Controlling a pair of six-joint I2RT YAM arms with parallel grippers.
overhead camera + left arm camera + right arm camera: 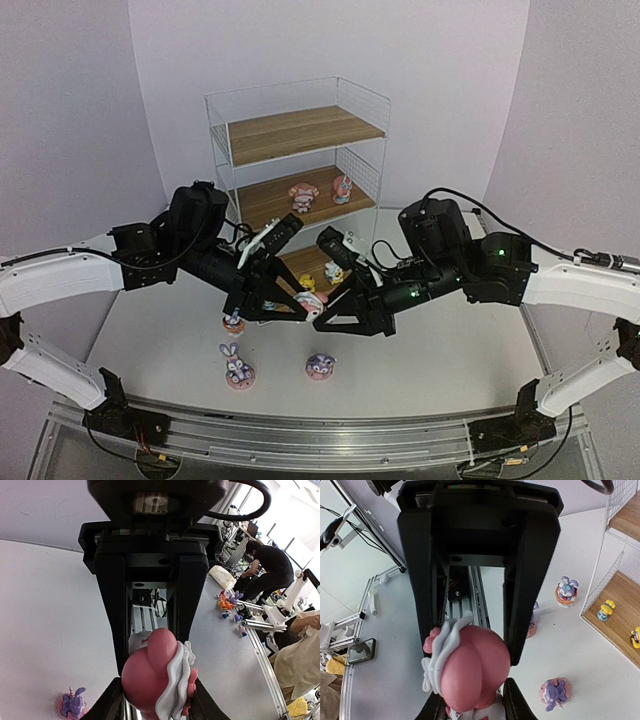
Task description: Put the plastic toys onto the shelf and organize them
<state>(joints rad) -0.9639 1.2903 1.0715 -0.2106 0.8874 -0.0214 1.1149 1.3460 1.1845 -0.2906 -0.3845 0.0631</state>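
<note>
In front of the shelf (300, 135), the left gripper (156, 700) and right gripper (472, 705) are both at one pink toy (155, 675), so one should release cleanly before the other carries it in.

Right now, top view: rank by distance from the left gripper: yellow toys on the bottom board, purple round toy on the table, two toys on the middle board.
1. Yellow toys, bottom board, just behind the left gripper (letting go of a pink toy).
2. Purple round toy, on the table, toward the arm bases.
3. Two toys, middle board, higher and at the back.
</note>
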